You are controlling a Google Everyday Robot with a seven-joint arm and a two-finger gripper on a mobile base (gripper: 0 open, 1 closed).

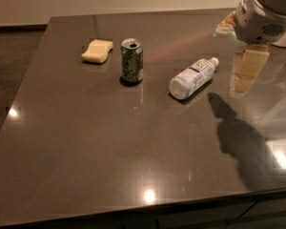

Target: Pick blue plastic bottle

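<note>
The blue plastic bottle (193,78) lies on its side on the dark table (109,142), right of the middle, with its white cap pointing to the back right. It is pale and clear with a white label. My gripper (247,69) hangs from the white arm (267,13) at the right edge. It is above the table, to the right of the bottle and apart from it, and holds nothing. Its shadow falls on the table in front of it.
A green drink can (132,60) stands upright left of the bottle. A yellow sponge (97,50) lies further back left. The table's front edge runs along the bottom of the view, its left edge along the dark floor.
</note>
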